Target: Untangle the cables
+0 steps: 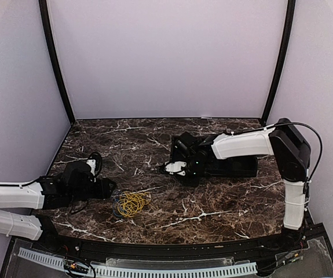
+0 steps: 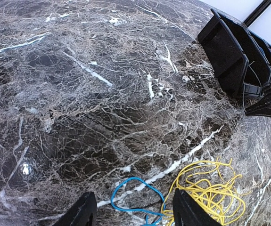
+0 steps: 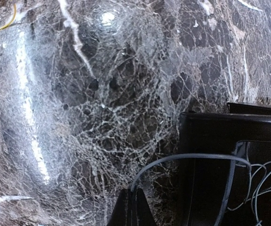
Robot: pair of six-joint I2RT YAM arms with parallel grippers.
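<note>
A yellow cable coil lies on the marble table, with a blue cable at its left edge. In the left wrist view the blue cable's loop lies between my left gripper's open fingers, and the yellow coil lies just right of them. My left gripper is open and empty. My right gripper is shut on a pale grey cable that arcs right into a black bin, where more grey wire lies.
The black bin sits at the table's centre right, under the right arm; it also shows in the left wrist view. A bit of yellow cable shows at the right wrist view's top left. Pale walls enclose the table.
</note>
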